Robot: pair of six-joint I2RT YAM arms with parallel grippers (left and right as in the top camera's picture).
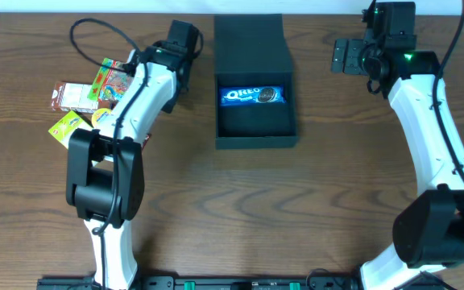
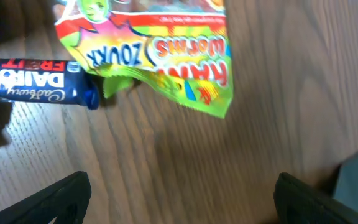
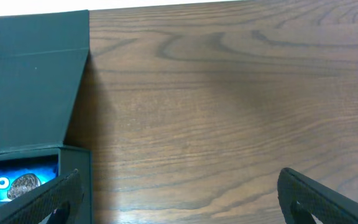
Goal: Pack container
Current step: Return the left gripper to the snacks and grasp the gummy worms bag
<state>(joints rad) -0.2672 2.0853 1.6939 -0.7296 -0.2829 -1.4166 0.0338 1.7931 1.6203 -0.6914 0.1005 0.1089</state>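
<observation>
I count one container (image 1: 256, 142), dark teal, at the middle of the bench (image 1: 312, 209), its flap lid laid open toward the far edge. One Oreo packet (image 1: 252, 96) lies inside, toward the far end. On the left I make out five loose snacks, partly behind the arm: a worms bag (image 2: 160, 50), a Dairy Milk bar (image 2: 30, 84), a yellow packet (image 1: 65, 126), a reddish-brown packet and an orange item (image 1: 101, 118) I cannot identify. The left end effector (image 2: 182, 199) and the right end effector (image 3: 185, 199) both gape wide, holding nothing.
</observation>
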